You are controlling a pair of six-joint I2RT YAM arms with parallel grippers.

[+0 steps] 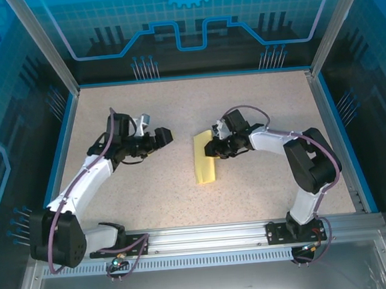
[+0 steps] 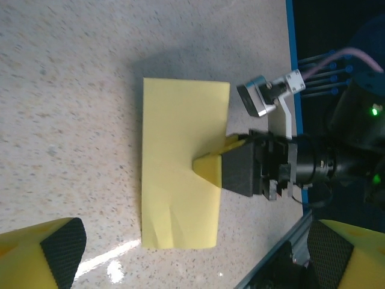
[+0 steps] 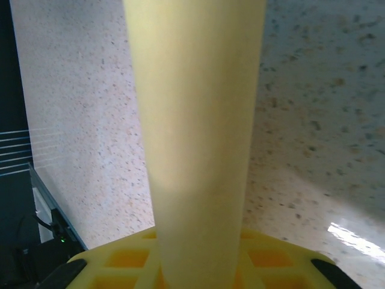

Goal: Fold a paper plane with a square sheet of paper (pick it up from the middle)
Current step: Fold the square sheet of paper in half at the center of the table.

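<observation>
Our left gripper point(image 1: 160, 138) hangs with jaws spread wide above the table point(image 1: 149, 188), just left of the yellow sheet of paper point(image 1: 204, 160), which is held up over mid-table folded into a rectangle. Our right gripper point(image 1: 214, 147) pinches the sheet's right edge.

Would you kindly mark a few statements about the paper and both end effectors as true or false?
1. The paper is held above the table as a rectangle. True.
2. The left end effector is shut on the paper. False: it is open and apart from the paper.
3. The right end effector grips the paper at one long edge. True.
4. The paper is already a pointed dart. False: its outline is rectangular.
</observation>
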